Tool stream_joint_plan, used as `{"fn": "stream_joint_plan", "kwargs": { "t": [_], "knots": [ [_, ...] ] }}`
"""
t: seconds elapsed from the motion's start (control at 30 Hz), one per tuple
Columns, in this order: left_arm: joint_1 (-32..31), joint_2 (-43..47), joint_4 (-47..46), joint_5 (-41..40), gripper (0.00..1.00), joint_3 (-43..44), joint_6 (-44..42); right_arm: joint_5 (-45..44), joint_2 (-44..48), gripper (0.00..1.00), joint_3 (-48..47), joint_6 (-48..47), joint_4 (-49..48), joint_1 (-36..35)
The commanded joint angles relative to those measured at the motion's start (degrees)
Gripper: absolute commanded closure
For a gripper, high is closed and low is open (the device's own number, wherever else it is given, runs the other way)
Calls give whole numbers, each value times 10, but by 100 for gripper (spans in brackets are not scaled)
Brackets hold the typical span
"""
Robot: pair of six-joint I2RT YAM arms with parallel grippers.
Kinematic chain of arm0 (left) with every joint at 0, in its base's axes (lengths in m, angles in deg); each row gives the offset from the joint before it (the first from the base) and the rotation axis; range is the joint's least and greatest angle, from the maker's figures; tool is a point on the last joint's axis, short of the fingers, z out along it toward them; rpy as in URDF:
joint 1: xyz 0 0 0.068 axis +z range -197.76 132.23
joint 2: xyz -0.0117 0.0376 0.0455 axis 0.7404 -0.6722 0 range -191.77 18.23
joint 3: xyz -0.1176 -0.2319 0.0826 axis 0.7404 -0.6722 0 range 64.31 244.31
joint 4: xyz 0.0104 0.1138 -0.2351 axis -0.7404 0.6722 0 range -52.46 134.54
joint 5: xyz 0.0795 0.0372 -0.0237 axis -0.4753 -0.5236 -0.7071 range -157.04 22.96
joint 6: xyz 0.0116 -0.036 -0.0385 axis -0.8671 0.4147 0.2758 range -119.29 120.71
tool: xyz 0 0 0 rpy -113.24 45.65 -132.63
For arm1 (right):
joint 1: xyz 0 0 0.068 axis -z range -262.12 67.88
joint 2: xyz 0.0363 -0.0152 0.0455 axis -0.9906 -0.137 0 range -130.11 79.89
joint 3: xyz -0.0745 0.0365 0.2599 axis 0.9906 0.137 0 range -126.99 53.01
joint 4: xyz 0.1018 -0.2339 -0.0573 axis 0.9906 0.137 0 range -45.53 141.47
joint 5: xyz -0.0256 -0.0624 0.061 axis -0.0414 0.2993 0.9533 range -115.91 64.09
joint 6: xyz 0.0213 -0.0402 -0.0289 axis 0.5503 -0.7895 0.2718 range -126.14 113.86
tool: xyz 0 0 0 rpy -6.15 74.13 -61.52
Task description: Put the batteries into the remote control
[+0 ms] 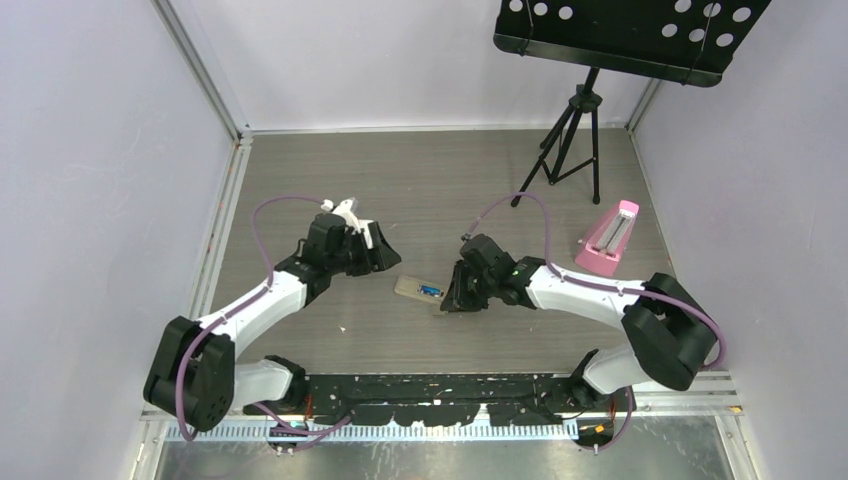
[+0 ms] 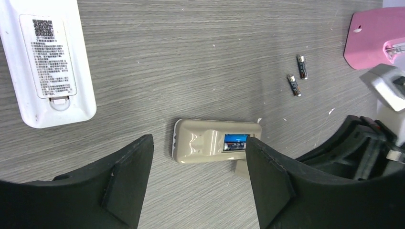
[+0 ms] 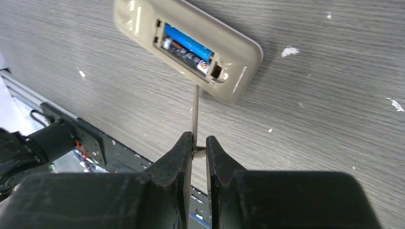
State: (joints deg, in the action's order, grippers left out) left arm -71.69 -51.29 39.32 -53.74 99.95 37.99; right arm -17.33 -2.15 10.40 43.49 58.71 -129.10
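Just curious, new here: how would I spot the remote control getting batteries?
Find the middle of the grey table, between the left fingers and right fingers, which pinch a thin plate. The remote control lies there: beige, unlike the white labelled bar, its open recess showing a blue battery.

A black gripper finger (image 2: 267,181) hides the right end of the tan-beige plastic remote control (image 2: 200,145). Picture edges crop the white label-bearing plastic bar (image 2: 47,62) and the pink wedge-shaped object (image 2: 372,36). The thin pale strip (image 3: 195,114) in the right gripper (image 3: 199,147) shows only its edge.
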Motion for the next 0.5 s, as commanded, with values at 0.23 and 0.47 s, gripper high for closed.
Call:
{"fn": "stream_joint_plan", "kwargs": {
  "t": [0.23,0.47],
  "knots": [
    [3,-22,-42,1,28,-27,-3,85,46,100,29,54,-148,44],
    [3,-58,-67,54,3,-30,-17,81,-6,100,31,100,-203,68]
  ]
}}
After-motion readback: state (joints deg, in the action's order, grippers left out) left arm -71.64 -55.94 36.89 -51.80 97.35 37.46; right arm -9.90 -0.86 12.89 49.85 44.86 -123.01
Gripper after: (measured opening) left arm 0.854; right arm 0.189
